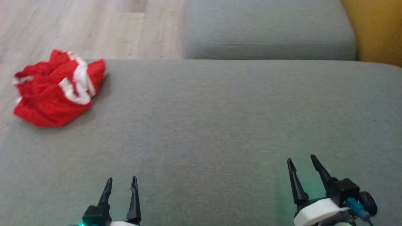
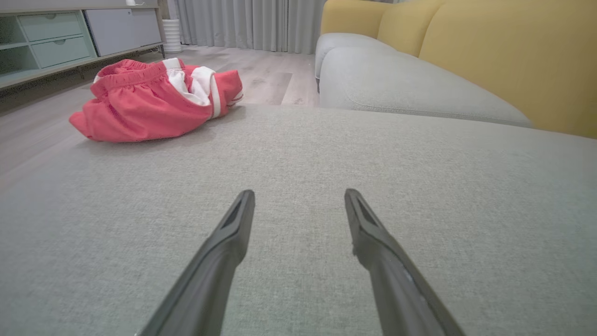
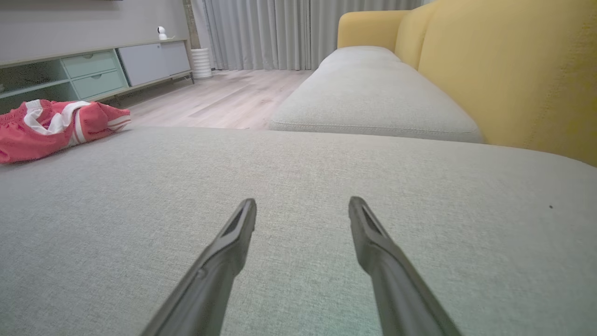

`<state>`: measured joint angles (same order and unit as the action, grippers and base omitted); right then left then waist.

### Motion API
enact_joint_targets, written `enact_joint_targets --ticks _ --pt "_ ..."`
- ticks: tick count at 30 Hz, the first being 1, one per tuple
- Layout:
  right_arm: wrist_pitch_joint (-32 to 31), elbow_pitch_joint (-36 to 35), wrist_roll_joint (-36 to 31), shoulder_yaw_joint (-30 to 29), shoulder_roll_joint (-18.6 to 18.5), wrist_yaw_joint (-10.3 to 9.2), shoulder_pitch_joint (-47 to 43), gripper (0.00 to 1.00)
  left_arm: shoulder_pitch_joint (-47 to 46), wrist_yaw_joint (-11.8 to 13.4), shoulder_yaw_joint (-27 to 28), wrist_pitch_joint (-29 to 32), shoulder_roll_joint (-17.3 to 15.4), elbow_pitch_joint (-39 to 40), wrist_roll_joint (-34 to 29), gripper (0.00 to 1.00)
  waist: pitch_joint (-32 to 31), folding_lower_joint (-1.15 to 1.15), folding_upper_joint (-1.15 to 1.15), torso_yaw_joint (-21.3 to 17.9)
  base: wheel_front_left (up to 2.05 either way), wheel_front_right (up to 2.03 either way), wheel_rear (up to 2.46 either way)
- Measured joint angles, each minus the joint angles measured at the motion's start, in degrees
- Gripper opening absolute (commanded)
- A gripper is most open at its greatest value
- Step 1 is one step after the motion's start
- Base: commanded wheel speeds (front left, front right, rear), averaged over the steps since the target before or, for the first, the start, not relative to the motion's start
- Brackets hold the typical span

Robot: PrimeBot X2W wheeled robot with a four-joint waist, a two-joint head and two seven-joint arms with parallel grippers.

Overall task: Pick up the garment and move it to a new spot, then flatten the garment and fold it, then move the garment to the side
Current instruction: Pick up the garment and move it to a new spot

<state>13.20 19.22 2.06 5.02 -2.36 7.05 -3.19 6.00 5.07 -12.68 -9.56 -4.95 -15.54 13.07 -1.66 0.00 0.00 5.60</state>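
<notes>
The garment (image 1: 58, 89) is a crumpled red piece with white stripes, lying in a heap at the far left corner of the grey sofa cushion (image 1: 220, 119). The left wrist view has the garment (image 2: 156, 100) ahead and to the left; in the right wrist view the garment (image 3: 56, 126) sits at the left edge. My left gripper (image 1: 122, 182) stands open near the cushion's front edge, well short of the garment, with nothing between its fingers (image 2: 233, 228). My right gripper (image 1: 302, 160) is open and empty too, far to the right, its fingers (image 3: 368, 233) over bare cushion.
A second grey seat cushion (image 1: 267, 28) lies beyond, with the yellow sofa back (image 1: 377, 28) to the right. Wooden floor (image 1: 78, 25) runs past the cushion's left and far edges. A low cabinet with drawers (image 2: 56, 37) and grey curtains (image 3: 266, 32) stand across the room.
</notes>
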Motion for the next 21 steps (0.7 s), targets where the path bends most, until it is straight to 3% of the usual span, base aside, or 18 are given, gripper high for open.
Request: enact_joint_targets --ticks 15,21 --pt "0.49 -0.31 -0.03 0.68 -0.01 0.0 0.26 1.0 -0.28 1.57 1.34 0.43 -1.9 2.29 0.26 1.0 1.76 0.0 0.0 17.32 0.0 0.0 0.0" --pt "0.51 -0.32 -0.04 2.09 0.0 0.0 0.34 1.0 0.0 2.07 1.9 0.52 -2.41 3.0 1.05 1.0 1.96 0.0 0.0 22.41 0.0 0.0 0.0"
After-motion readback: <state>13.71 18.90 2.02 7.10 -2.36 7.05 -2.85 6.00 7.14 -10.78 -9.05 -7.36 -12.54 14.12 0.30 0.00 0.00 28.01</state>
